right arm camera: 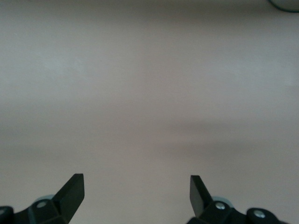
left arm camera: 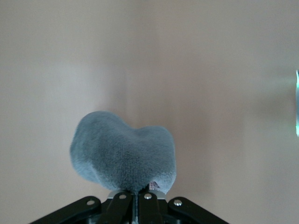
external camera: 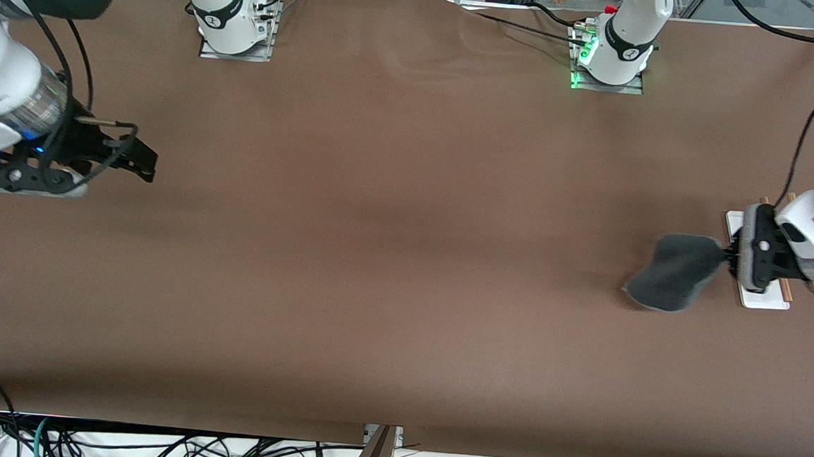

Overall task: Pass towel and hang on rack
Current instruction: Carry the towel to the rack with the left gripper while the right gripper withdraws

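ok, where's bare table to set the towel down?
Bare: the whole stretch between the open right gripper and the towel, also nearer the camera. Crowded: the left arm's end, where the left gripper, shut on the towel, is over the rack.

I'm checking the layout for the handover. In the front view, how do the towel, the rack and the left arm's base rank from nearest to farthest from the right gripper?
Measured from the open right gripper, moving at its own end:
1. Left arm's base, along the table's top edge.
2. Towel, held by the shut left gripper.
3. Rack, under that gripper at the left arm's end.
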